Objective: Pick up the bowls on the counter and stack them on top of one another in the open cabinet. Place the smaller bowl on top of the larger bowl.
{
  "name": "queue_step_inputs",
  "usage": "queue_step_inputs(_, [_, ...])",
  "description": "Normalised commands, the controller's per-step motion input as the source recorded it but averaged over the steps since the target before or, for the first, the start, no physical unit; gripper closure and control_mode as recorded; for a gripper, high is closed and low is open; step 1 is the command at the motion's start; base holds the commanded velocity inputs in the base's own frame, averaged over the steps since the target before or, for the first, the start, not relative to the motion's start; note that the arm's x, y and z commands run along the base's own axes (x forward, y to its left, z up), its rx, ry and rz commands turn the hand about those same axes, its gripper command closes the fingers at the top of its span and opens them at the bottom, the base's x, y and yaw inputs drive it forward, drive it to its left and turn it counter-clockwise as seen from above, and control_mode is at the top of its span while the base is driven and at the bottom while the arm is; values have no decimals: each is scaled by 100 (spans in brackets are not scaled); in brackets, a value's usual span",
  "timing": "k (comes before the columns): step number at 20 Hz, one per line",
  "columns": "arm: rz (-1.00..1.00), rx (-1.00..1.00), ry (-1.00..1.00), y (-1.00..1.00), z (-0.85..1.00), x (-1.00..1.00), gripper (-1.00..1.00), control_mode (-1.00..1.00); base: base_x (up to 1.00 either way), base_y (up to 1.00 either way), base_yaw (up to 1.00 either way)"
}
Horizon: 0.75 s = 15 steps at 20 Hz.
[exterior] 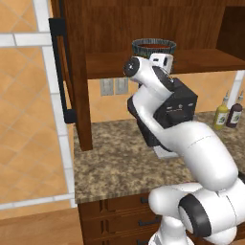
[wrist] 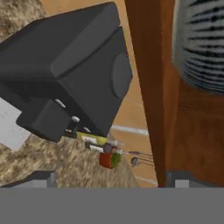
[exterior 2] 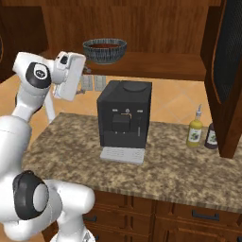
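The larger bowl (exterior 2: 105, 56), grey-blue with ribbed sides, stands on the shelf of the open cabinet (exterior 2: 156, 66). The smaller bowl (exterior 2: 105, 43), reddish-brown, lies inside it, and the same stack shows from the other side (exterior: 154, 47). My gripper (exterior 2: 84, 71) hangs just below and left of the shelf's front edge, a little short of the bowls. In the hand view the gripper (wrist: 111, 179) is open, its tips wide apart with nothing between them, and the larger bowl's ribbed wall (wrist: 201, 43) is at the upper right beyond the shelf edge (wrist: 148, 87).
A black coffee machine (exterior 2: 124, 113) stands on the granite counter (exterior 2: 165, 160) under the shelf. Two bottles (exterior 2: 194, 132) stand to its right. The cabinet's left door (exterior: 76, 72) with its black handle (exterior: 60, 72) hangs open; the right door (exterior 2: 227, 71) juts forward.
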Motion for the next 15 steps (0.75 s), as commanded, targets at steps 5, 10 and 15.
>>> queue_step_inputs(5, [-6,0,-2,-49,-100,-100,-100,-100,0,0,0])
queue_step_inputs(10, [6,-11,-13,48,-60,-100,-100,-100,0,0,0])
queue_step_inputs(15, [4,-44,-36,32,-48,-36,-100,-100,0,0,0])
